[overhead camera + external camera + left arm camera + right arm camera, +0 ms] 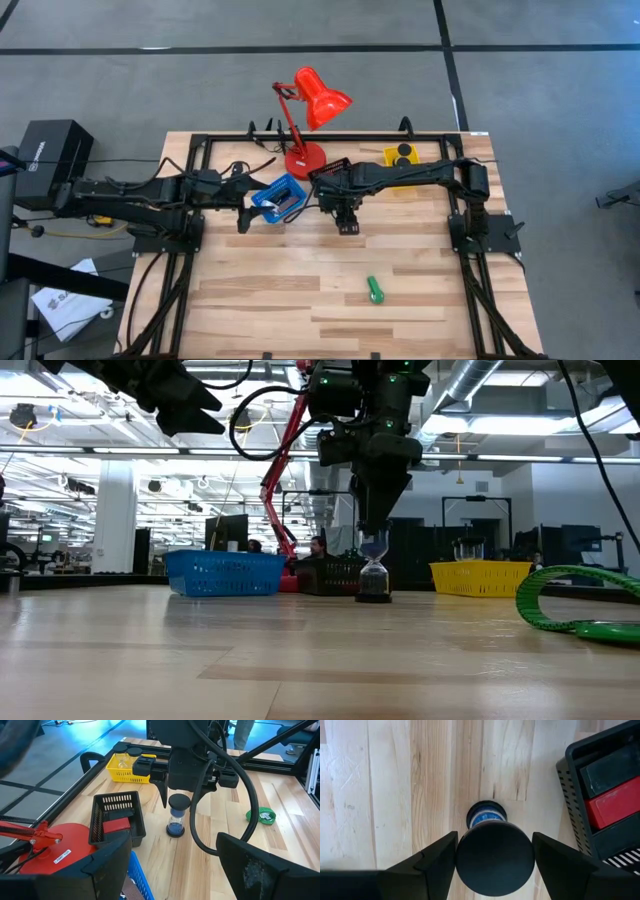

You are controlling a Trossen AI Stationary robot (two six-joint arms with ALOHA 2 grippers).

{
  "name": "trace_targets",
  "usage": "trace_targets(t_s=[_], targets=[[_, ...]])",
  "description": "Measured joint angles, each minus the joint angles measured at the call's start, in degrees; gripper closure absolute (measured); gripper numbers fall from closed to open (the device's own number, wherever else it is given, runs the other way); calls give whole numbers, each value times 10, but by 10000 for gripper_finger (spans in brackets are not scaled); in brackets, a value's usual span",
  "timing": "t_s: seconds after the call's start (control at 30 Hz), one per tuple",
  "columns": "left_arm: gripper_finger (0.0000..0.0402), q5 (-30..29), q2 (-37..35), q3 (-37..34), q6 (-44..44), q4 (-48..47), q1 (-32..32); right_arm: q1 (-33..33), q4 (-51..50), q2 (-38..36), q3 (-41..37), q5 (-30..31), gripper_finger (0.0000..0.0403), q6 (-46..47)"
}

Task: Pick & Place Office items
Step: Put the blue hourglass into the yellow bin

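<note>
right jaws (495,857): gripping hourglass (178,815) top | left jaws (175,865): open | writing: unreadable

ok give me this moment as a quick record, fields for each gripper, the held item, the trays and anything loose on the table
right gripper: above the hourglass, fingers either side of its top cap
hourglass: upright on the table, blue sand
left gripper: open, by the blue tray, holding nothing
black tray: red block and black pieces inside
yellow tray: two hourglasses with black caps
loose: green item on the table
</note>
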Motion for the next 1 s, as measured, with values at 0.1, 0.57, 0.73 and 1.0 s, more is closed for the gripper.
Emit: trace_targets(t_s=[0.1,0.57,0.73,1.0], targets=[[116,0,0,0,0,0,0,0,0,0,0,0,162,0],[116,-1,0,0,0,0,0,0,-13,0,0,0,165,0],[116,-1,0,0,0,0,0,0,-13,0,0,0,162,0],[116,-3,0,0,0,0,0,0,-13,0,0,-4,166,2]])
